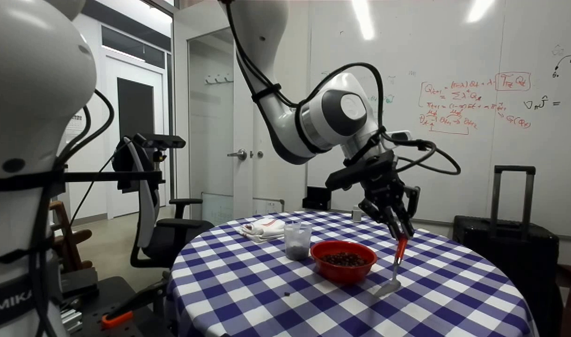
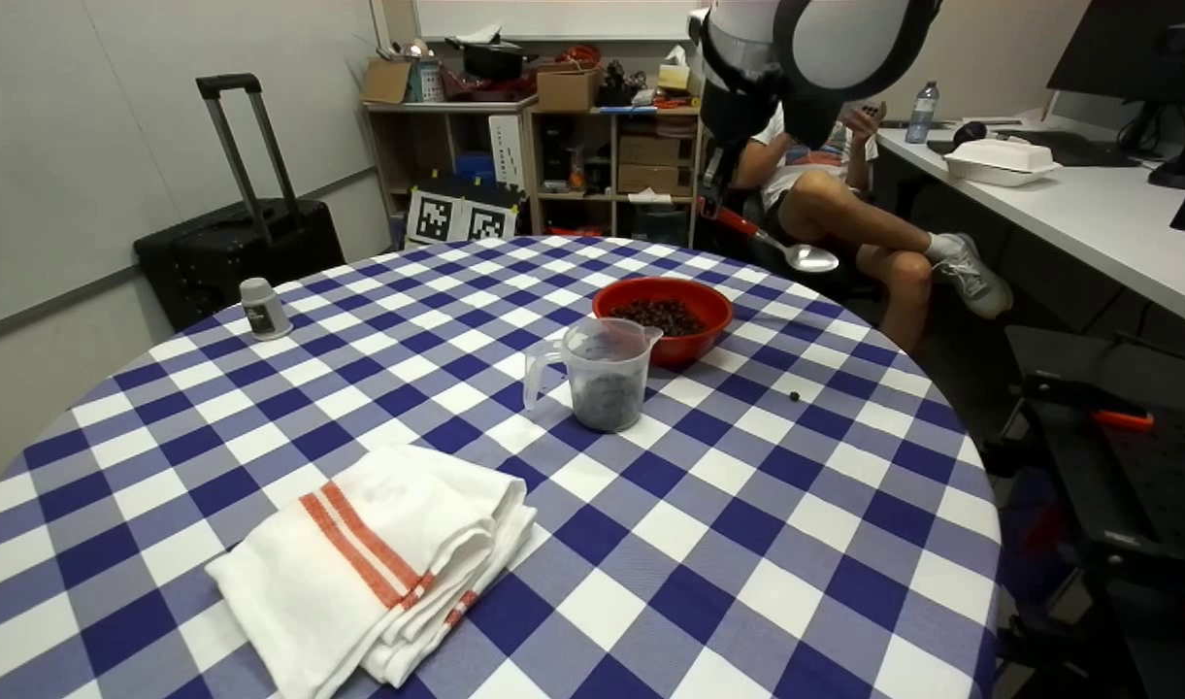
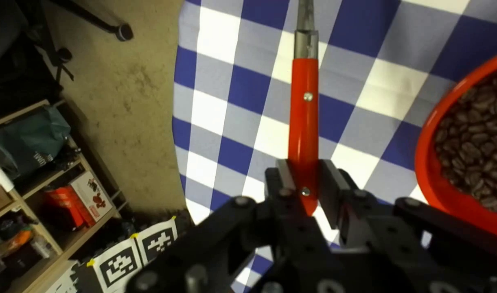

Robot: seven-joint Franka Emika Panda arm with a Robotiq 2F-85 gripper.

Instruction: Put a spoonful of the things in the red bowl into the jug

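Spoon [image 2: 810, 258]: red handle, metal head; held above the tabletop [image 2: 728, 544] and beside the red bowl [image 1: 343, 274], tilted, head lowermost.
Fingers [image 3: 331, 189]: closed to the thickness of the spoon's handle, gripping it from both sides near its end in the wrist view.
Red bowl: upright on the tabletop, near the jug [image 2: 607, 359]; whether the two touch cannot be told.
Coffee beans [image 3: 478, 142]: dark brown, inside the red bowl, level below the rim.
Jug: translucent, upright, with side handle and spout; lower part dark grey, contents not identifiable.
Loose piece [image 2: 794, 396]: small, dark, on the tabletop, apart from the red bowl and the jug.
Towel [image 2: 359, 573]: folded, white with red stripes; the jug stands between it and the red bowl.
Small container [image 2: 265, 311]: capped, upright, near the tabletop's edge, well apart from the jug.
Tabletop: round, covered by a checked cloth [image 1: 248, 299] in blue, grey-blue and white that hangs over the edge.
Arm [image 1: 332, 117]: white and black, jointed, extending above the tabletop.
Whiteboard [image 1: 360, 61]: along the wall, with handwriting [image 1: 472, 105] in red and black.
Suitcase [image 1: 505, 243]: black, pull handle extended, beside the whiteboard.
Door [image 1: 210, 121]: glass-panelled, lever handle; a black office chair [image 1: 184, 238] stands near it.
Shelving [image 2: 592, 198]: light wood, compartments filled; printed marker sheets [image 2: 485, 223] stand in front.
Person [image 2: 825, 197]: seated beyond the tabletop, legs crossed, head hidden behind the arm.
Desk [image 2: 1126, 228]: white, carrying a bottle [image 2: 922, 115], a white food box [image 2: 1002, 158] and a dark monitor [image 2: 1131, 49].
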